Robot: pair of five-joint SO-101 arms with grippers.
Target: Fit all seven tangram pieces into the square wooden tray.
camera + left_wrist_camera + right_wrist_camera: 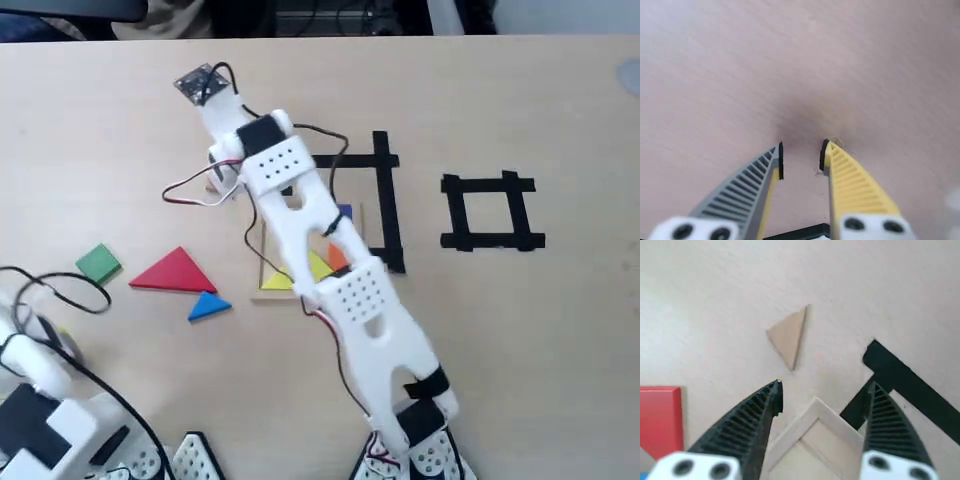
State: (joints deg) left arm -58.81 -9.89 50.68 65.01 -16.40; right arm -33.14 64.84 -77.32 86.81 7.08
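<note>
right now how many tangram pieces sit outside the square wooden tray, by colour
green wooden square: 1
red wooden triangle: 1
blue wooden triangle: 1
plain unpainted wooden triangle: 1
total: 4

Green square (98, 263), red triangle (173, 271), blue triangle (208, 306) left of wooden tray (272, 297), yellow piece (320, 266) inside
</note>
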